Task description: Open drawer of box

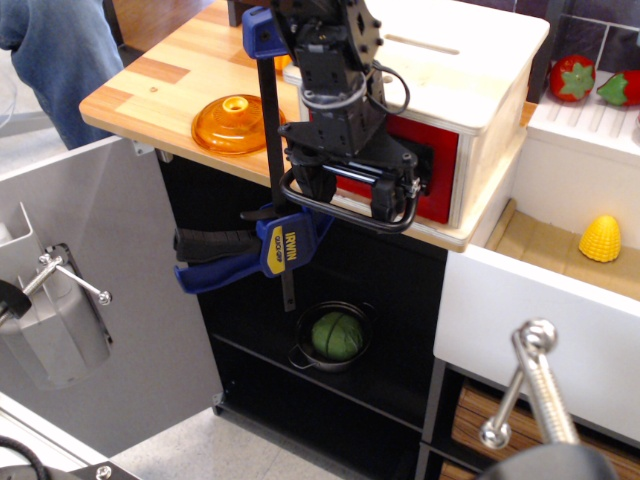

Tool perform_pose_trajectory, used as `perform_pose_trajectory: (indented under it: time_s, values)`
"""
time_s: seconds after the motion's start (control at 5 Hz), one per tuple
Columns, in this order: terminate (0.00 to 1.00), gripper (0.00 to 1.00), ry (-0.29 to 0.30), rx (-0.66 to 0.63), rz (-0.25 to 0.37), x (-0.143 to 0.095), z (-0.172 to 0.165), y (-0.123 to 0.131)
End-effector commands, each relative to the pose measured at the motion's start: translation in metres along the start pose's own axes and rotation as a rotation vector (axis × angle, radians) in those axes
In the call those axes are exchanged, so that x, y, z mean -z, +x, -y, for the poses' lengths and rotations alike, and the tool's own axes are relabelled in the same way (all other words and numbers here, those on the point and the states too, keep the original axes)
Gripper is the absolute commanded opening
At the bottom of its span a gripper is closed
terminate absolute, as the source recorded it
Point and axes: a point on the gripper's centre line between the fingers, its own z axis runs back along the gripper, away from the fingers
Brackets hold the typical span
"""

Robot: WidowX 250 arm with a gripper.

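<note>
The box [470, 70] is pale wood with a white slotted top and sits at the front edge of the wooden counter [170, 75]. Its drawer [442, 165] shows a red front and sits flush in the box. The black loop handle [400, 224] sticks out toward me below the red front. My black gripper [348, 195] hangs in front of the drawer with its fingers [308, 184] spread apart, tips down at the handle's loop. It hides the left part of the red front and the black plate.
A blue bar clamp [285, 245] grips the counter edge just left of the gripper. An orange lid [233, 122] lies on the counter. A pot with a green vegetable [336, 335] sits below. A white cabinet drawer [530, 300] holding toy corn [600, 240] stands open at right.
</note>
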Motion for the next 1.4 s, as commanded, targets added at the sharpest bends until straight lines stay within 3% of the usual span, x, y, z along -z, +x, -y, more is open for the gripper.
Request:
perform_pose_trajectory:
  time_s: [0.0, 0.4, 0.6, 1.2]
  values:
    - [0.00, 1.00, 0.003, 0.013, -0.055, -0.017, 0.000, -0.028]
    - [0.00, 1.00, 0.067, 0.001, -0.157, -0.017, 0.000, -0.080]
    - [0.00, 1.00, 0.089, -0.003, -0.155, -0.017, -0.007, -0.102]
    - [0.00, 1.00, 0.098, -0.017, -0.268, -0.021, -0.002, -0.123]
